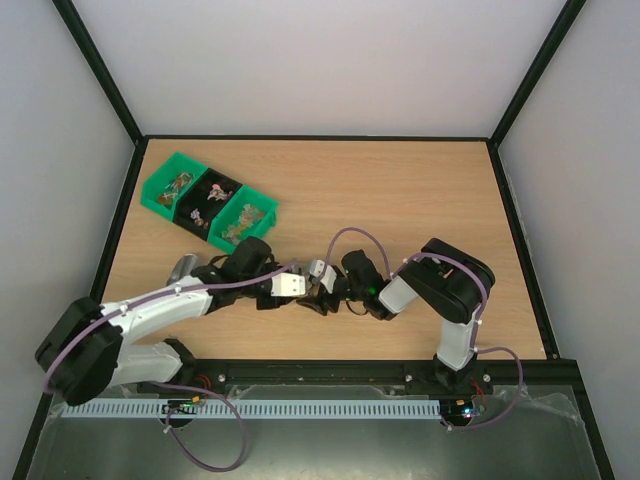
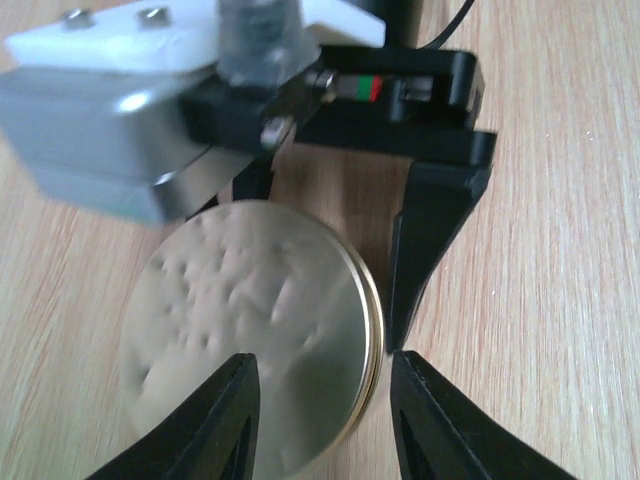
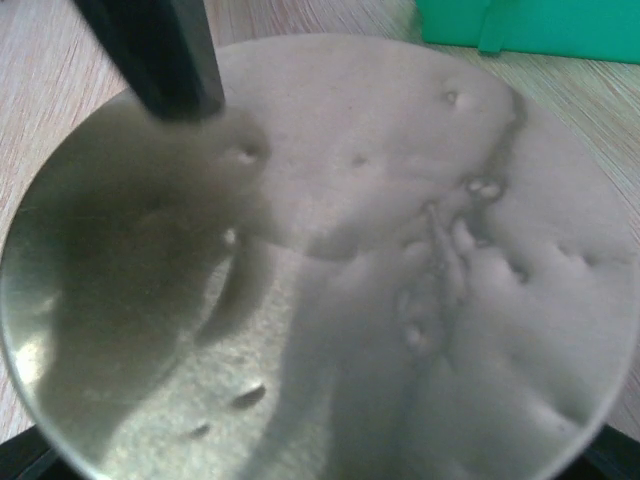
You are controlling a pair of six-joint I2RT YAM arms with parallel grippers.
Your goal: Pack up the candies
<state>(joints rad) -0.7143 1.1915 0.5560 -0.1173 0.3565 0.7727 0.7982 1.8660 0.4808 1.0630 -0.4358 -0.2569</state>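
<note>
The left pincer (image 2: 322,365) straddles the rim of a round, dimpled lid (image 2: 250,340). One finger lies over the near face and the other stands just beside the gold-edged rim. It is partly open, and I cannot tell whether the fingers press on the lid. The right pincer (image 1: 335,292) meets it head-on. It stands wide, and the lid spans between its fingers, so it has hold of the lid across the width. In the right wrist view the lid fills nearly everything, and a dark finger of the left pincer crosses its upper left face.

Both pincers sit close to the near edge of the desk (image 1: 400,190), about midway between the left and right edges. The left arm reaches in from the near left corner and the right arm folds in from the near right. Just behind the left wrist, near the left edge, lies a shiny metal thing (image 1: 185,268) that is too hidden to name.

The candies (image 1: 238,226) lie in a slanted row of bins (image 1: 160,192) at the far left corner, well apart from the pincers. Open wood runs from the pincers to the far edge and the far right corner, bounded by the black rim
</note>
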